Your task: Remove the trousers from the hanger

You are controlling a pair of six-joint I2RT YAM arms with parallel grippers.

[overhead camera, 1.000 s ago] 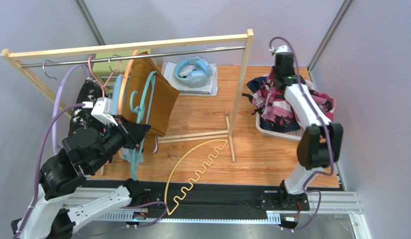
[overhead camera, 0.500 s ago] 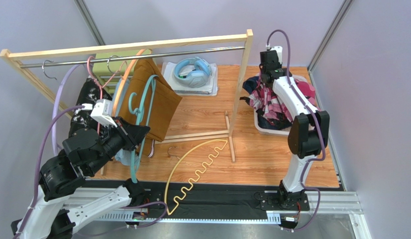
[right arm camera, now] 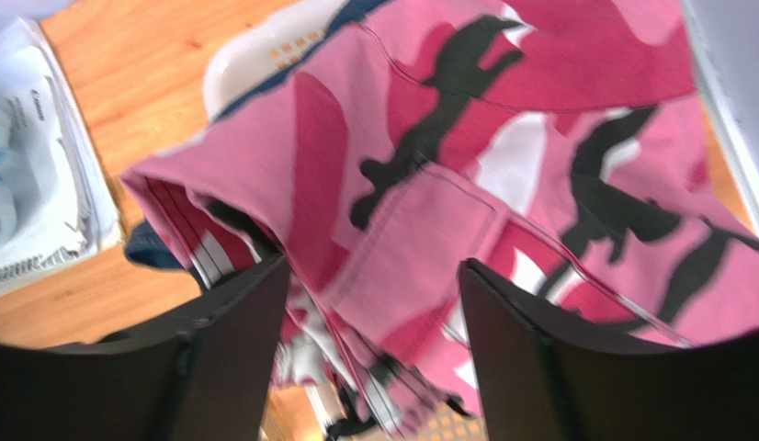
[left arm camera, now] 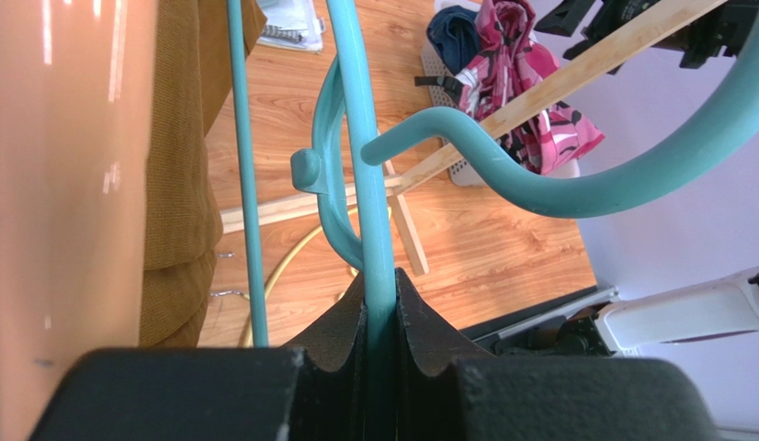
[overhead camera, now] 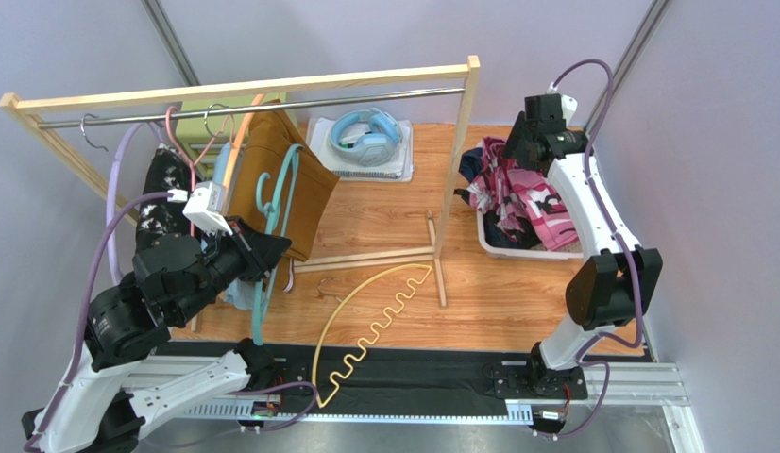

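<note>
My left gripper [overhead camera: 263, 251] is shut on the shaft of a teal hanger [overhead camera: 279, 193], low beside the rack; in the left wrist view both pads press the teal hanger [left arm camera: 357, 138] at the gripper [left arm camera: 379, 283]. Mustard-brown trousers [overhead camera: 295, 179] hang on the rail just behind it, with black speckled trousers [overhead camera: 161, 193] further left. My right gripper [overhead camera: 515, 149] stands open over the pink patterned trousers [overhead camera: 526, 193], which lie in the white basket [overhead camera: 531, 253]. The right wrist view shows the gripper [right arm camera: 374, 266] with jaws wide apart and the pink trousers [right arm camera: 447, 175] below them, not gripped.
A wooden rack [overhead camera: 452, 170] with a metal rail [overhead camera: 271, 102] crosses the table. Blue headphones [overhead camera: 365, 132] rest on a notebook behind it. A yellow wavy hanger [overhead camera: 375, 302] lies on the wood at the front. Other hangers [overhead camera: 235, 156] hang on the rail.
The right gripper has opened and let go of the pink trousers, which have dropped into the basket, and the arm has turned. The left gripper still holds the teal hanger.
</note>
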